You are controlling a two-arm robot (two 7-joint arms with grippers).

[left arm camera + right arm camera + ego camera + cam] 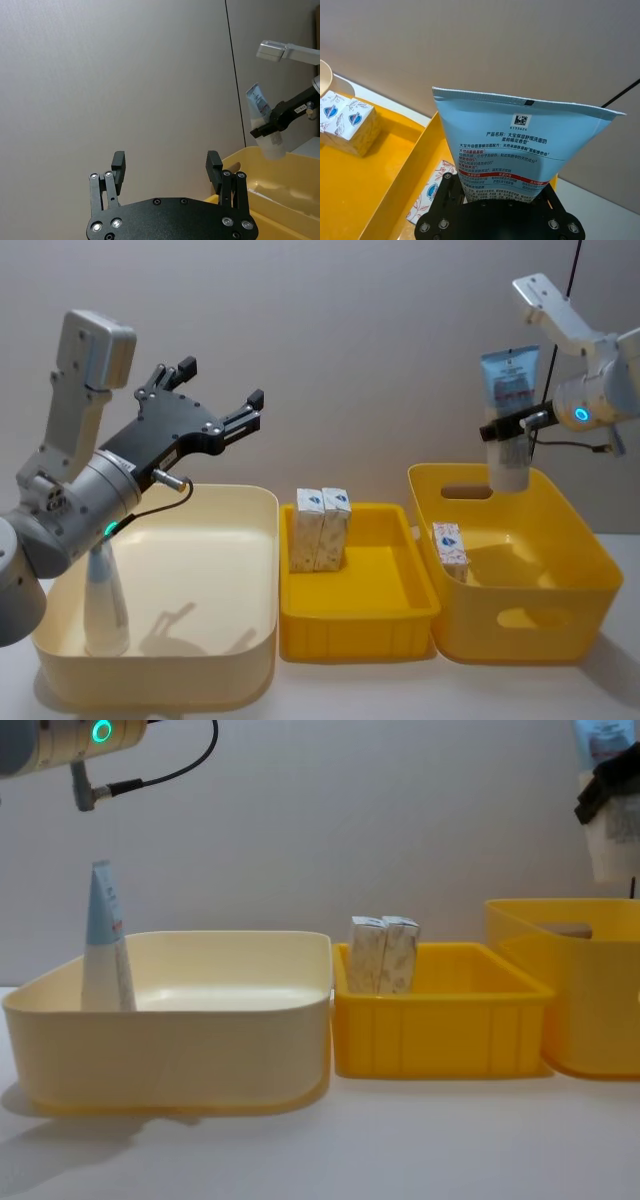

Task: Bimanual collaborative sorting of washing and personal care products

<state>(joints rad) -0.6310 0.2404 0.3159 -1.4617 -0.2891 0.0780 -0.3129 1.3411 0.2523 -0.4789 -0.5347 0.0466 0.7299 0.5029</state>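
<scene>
My right gripper [508,427] is shut on a pale-blue tube [510,388] with red print. It holds the tube upright, white cap down, above the back of the deep yellow bin [520,625]. The same tube [520,142] is close up in the right wrist view and far off as the tube [263,122] in the left wrist view. My left gripper [222,381] hangs open and empty high over the cream bin [250,502]; its fingers [118,161] are spread wide. A second pale-blue tube [105,600] stands in that bin's left corner. Two cream cartons [320,530] stand in the middle yellow tray [400,625]. Another carton [450,550] leans inside the deep bin.
The three containers sit side by side on a white table, almost touching. A plain grey wall stands close behind them. A thin black cable [574,265] hangs down at the right, near my right arm.
</scene>
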